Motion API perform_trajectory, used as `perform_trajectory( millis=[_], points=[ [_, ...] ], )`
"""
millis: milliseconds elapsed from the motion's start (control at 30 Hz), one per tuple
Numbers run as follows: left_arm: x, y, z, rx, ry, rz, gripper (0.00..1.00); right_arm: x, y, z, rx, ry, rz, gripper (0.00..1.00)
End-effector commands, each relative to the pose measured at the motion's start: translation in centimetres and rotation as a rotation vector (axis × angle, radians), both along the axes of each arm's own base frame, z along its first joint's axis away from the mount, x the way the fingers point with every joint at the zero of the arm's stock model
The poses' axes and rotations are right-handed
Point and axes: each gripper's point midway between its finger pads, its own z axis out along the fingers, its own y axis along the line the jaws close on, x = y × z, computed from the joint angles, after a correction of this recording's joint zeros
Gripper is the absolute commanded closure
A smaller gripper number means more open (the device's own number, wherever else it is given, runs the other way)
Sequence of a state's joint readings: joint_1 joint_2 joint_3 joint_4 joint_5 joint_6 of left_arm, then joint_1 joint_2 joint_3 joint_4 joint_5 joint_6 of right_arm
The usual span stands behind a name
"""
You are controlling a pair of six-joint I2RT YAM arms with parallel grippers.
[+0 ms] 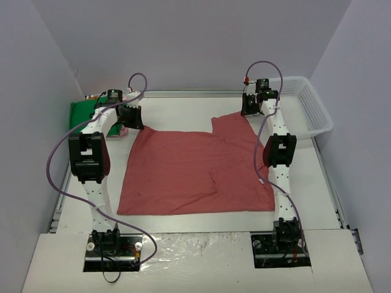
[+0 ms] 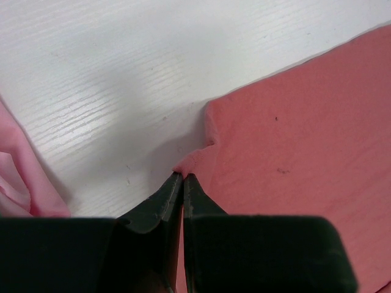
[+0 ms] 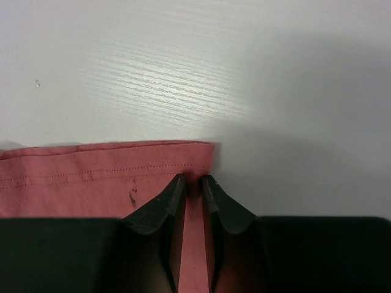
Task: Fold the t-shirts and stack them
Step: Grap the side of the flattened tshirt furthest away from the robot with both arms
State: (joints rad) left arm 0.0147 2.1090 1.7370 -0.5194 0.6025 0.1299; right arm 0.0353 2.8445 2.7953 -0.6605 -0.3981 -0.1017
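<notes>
The large dusty-red t-shirt [image 1: 195, 171] lies spread flat in the middle of the table. My left gripper [image 1: 135, 124] is at its far left corner, shut on a pinch of the red cloth [image 2: 293, 134], with the jaws [image 2: 182, 175] closed tight. My right gripper [image 1: 248, 112] is at the shirt's far right corner, closing on the stitched hem [image 3: 91, 177], with cloth between the fingertips [image 3: 193, 180]. The green t-shirt [image 1: 79, 113] lies at the far left. A bit of the pale pink t-shirt [image 1: 124, 129] shows beside the left gripper, and also in the left wrist view [image 2: 18, 183].
A white plastic mesh basket [image 1: 308, 104] stands at the far right corner. The white table [image 1: 183, 110] shows bare beyond the shirt's far edge and along its right side. Grey walls close in the table on three sides.
</notes>
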Motion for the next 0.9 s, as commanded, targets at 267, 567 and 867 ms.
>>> perform_trajectory(
  millis=[267,567,867],
  points=[
    [0.1,-0.5,1.0,-0.014,-0.017,-0.027,0.98,-1.3,-0.9,-3.5,-0.025,0.089,-0.023,1.00],
    [0.5,-0.6,2.8,-0.012,-0.048,-0.042,0.98,-1.2,-0.2,1.3,-0.021,0.019,0.039,1.00],
    [-0.2,-0.9,4.4,-0.025,-0.064,-0.061,0.98,-3.0,-0.5,8.1,-0.024,-0.039,0.080,1.00]
  ],
)
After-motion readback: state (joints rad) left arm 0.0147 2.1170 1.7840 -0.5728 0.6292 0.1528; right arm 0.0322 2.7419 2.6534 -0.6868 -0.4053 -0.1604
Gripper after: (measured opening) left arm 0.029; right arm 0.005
